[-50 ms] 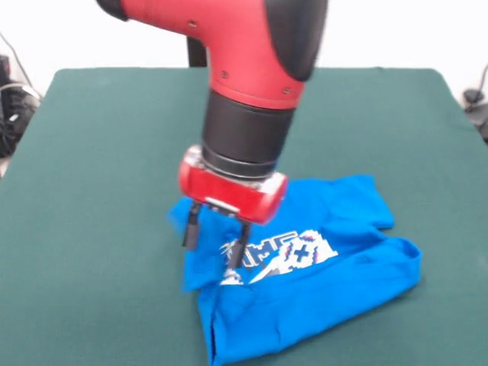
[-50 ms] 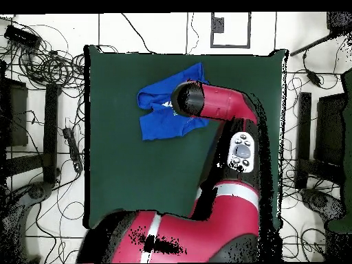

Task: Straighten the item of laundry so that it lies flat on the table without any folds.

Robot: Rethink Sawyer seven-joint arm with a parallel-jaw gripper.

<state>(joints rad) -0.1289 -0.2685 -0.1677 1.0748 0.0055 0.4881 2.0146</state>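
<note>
A crumpled bright blue child's T-shirt [image 1: 305, 267] lies at the dark green felt worktop's [image 1: 91, 152] five o'clock; the red arm's tool [image 1: 215, 244], fingers parted, hovers above its fold, likely mid-straightening; next, pinch an edge.

I'm working in what looks like a robotics lab. My red and black arm [image 2: 227, 113] reaches over a tabletop [image 2: 137, 172] covered in dark green felt-like cloth, which stands on a pale floor marked with dark lines. Tangled black cables [image 2: 51, 65] lie all round the tabletop, with dark stands and equipment [image 2: 323, 134] along both sides. In the front view, more cables [image 1: 14, 107] trail beside the tabletop against a plain white wall [image 1: 412, 34].
</note>
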